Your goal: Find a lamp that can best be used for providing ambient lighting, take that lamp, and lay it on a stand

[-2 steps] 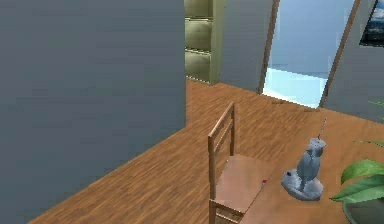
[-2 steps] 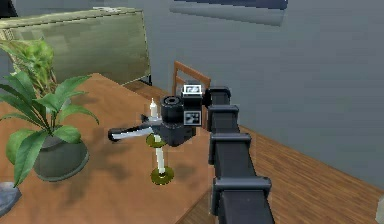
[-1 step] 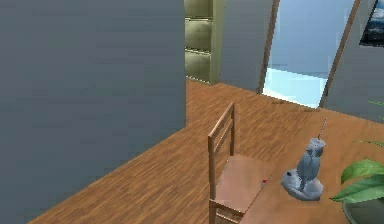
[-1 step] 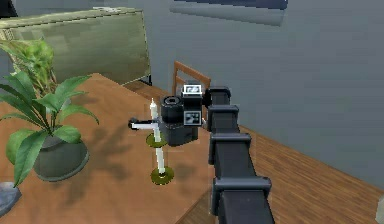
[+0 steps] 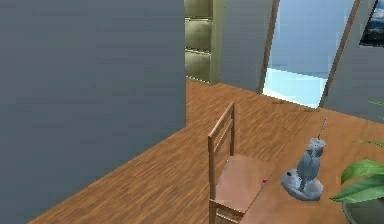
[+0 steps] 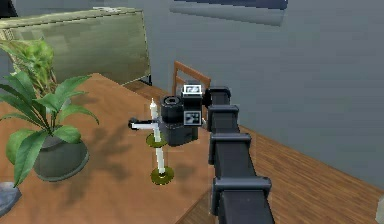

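In the arm side view, a potted plant [image 6: 45, 120] stands toward the left edge of the wooden table [image 6: 110, 195]. Right of it, near the table's right edge, a white candle [image 6: 157, 140] stands upright on a small round base. The pincer [image 6: 141, 125] is at the candle; I cannot tell whether it is spread or pressed together, or whether it holds anything. The dark arm [image 6: 235, 160] follows. In the forward view, a wooden chair [image 5: 232, 165] stands at the table's edge and a grey figurine [image 5: 308, 168] stands on the table.
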